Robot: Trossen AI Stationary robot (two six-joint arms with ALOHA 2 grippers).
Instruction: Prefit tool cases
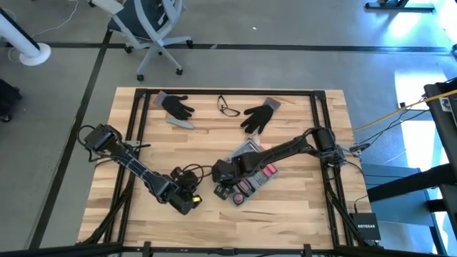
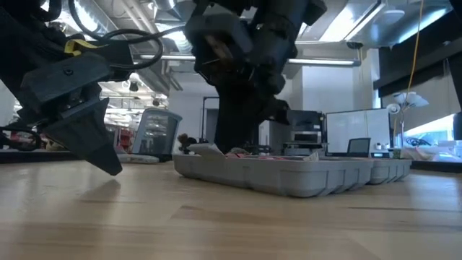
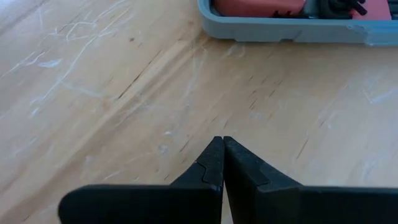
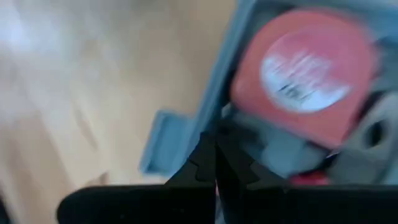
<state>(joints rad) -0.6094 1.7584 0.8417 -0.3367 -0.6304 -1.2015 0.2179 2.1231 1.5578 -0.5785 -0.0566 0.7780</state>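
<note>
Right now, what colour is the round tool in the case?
Red-orange round tool with a white label, clearest in the right wrist view.

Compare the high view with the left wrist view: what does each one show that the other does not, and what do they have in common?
Only the high view shows two black gloves, a pair of glasses, the right gripper at the tool case's edge, and the office chair.

Only the left wrist view shows the left gripper shut, its fingers meeting above bare wood.

Both show the wooden table and the blue-grey tool case with red tools inside.
</note>
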